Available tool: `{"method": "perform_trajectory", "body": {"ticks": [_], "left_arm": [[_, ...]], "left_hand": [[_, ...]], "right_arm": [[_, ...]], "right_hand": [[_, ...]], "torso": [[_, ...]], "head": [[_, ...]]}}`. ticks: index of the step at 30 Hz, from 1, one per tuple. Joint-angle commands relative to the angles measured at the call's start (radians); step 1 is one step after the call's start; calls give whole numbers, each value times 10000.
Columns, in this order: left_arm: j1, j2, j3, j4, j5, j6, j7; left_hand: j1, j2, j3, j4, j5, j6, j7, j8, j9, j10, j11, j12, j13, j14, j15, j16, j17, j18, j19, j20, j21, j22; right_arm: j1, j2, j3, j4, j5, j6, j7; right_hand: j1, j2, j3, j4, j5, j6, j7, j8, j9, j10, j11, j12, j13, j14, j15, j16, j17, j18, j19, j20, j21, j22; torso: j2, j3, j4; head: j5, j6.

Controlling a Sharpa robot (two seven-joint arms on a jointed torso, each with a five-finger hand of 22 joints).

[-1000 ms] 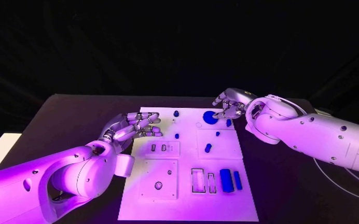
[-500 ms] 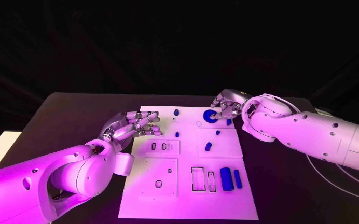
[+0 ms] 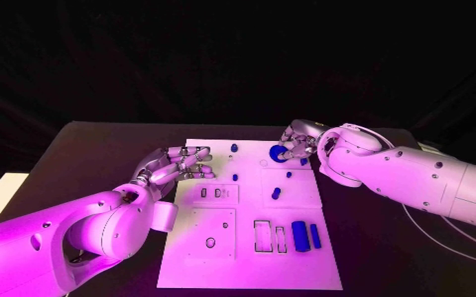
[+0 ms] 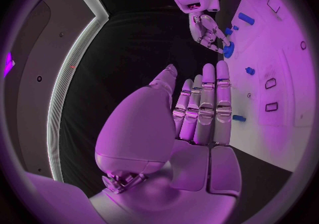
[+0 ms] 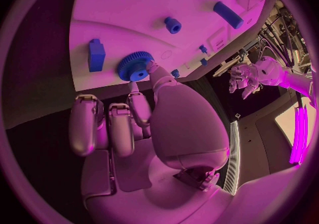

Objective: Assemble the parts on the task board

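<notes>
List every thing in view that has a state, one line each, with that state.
right hand: fingertips pinching the blue gear at the far end of the task board.
left hand: holds nothing, fingers apart, at the board's left edge.
blue gear: gripped at its rim by the right hand.
blue block: lying flat near the board's right edge.
oval part: lying on the board, untouched.

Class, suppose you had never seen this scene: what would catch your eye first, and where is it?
First, the right hand at the far end of the white task board, its fingers touching a round blue toothed gear. Next, the left hand, fingers apart and holding nothing, beside the board's left edge. Then two blue rectangular blocks in the board's near right corner.
</notes>
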Motion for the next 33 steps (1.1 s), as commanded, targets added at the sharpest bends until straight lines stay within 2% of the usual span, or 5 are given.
{"method": "perform_trajectory", "body": {"ticks": [1, 9, 16, 23, 33], "left_arm": [[11, 23, 8, 6, 10, 193, 25], [11, 24, 8, 2, 10, 194, 21], [11, 27, 8, -4, 10, 190, -10], [11, 35, 8, -14, 10, 187, -21], [11, 36, 8, -33, 10, 194, -28]], "left_hand": [[84, 18, -21, -61, -36, -18, 55, -46, 5, -27, 53, -41, -10, -80, -7, -42, 12, 123, -47, -12, 67, 9], [87, 21, -17, -66, -35, -17, 55, -47, 6, -27, 53, -43, -10, -82, -7, -45, 17, 123, -50, -11, 69, 11], [93, 37, -5, -73, -33, -16, 54, -50, 7, -25, 52, -47, -10, -85, -7, -49, 26, 123, -55, -11, 72, 16], [94, 55, 5, -74, -32, -14, 54, -51, 8, -24, 52, -50, -9, -86, -7, -53, 34, 123, -59, -11, 75, 20], [100, 75, 20, -82, -32, -13, 53, -55, 9, -24, 51, -55, -9, -90, -7, -58, 45, 124, -64, -11, 80, 26]], "right_arm": [[-17, 46, -3, -34, -197, 522, -256], [-33, 94, -5, -83, -618, 594, -456], [-109, 94, -6, 77, -1852, 263, -511], [-157, 86, -6, 404, -1878, -655, -186], [-131, 233, -2, 922, -1161, -1381, -116]], "right_hand": [[101, 33, -46, 16, 54, 84, 15, 24, 2, 80, -13, 60, 47, 848, 43, 63, 1577, -184, 81, 5, 44, 20], [404, 245, 138, -121, -144, 209, 10, 72, 14, 232, -19, 379, 427, 862, 41, 120, 1682, -212, 149, 10, 132, 182], [1059, 631, 843, -535, -1994, 726, -98, 255, 66, 508, -113, 804, 926, 884, -24, 196, 1840, -254, 245, -36, 249, 417], [1011, 803, 1265, -584, -1961, 1226, -267, 409, 121, 781, -255, 1149, 1316, 892, -135, 218, 1887, -287, 331, -126, 337, 593], [263, 627, 1357, -275, -1540, 1214, -265, 213, 52, 819, -255, 1153, 1384, 890, -151, 214, 1876, -302, 368, -167, 377, 667]], "torso": [[-2, 0, -1], [-1, 3, -8], [-2, 6, -1], [-3, 1, 8], [-5, -9, 9]], "head": [[-4, -18], [-6, -45], [-10, -50], [-9, -42], [31, -30]]}}
